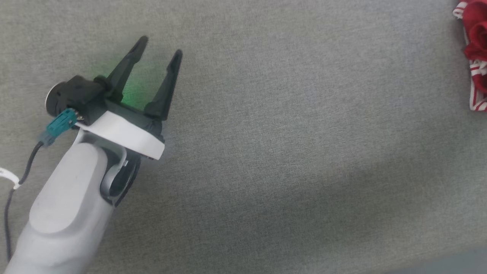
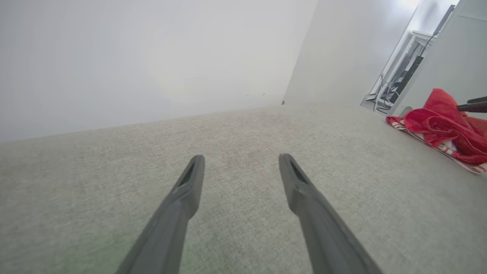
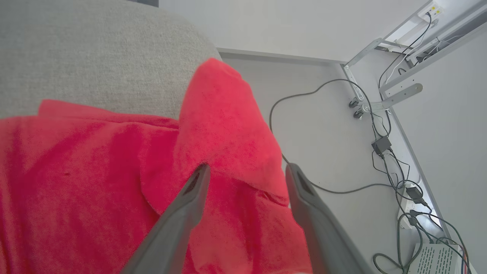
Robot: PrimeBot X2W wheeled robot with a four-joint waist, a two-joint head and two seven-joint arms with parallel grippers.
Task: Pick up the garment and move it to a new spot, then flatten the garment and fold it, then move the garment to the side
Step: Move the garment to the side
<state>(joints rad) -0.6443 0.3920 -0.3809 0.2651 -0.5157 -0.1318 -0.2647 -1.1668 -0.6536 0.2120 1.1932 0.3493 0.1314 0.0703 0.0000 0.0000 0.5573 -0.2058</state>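
Note:
The garment [image 1: 475, 49] is a crumpled red jersey with red-and-white striped trim, lying at the far right edge of the grey surface. In the left wrist view the garment [image 2: 441, 125] sits bunched at the right, with the right gripper's dark fingers [image 2: 473, 105] just above it. My right gripper [image 3: 248, 169] is open over the garment [image 3: 95, 171], and a raised red fold stands between its spread fingers. My left gripper [image 1: 159, 47] hovers open at the left of the surface, far from the jersey, with nothing between its fingers [image 2: 190, 182].
The grey woven surface [image 1: 285, 152] stretches wide between the left gripper and the jersey. Past its rounded edge [image 3: 198, 42] the floor holds a black cable [image 3: 304, 95], a metal desk frame [image 3: 380, 102] and a power strip [image 3: 416, 198]. A white wall [image 2: 152, 57] stands behind.

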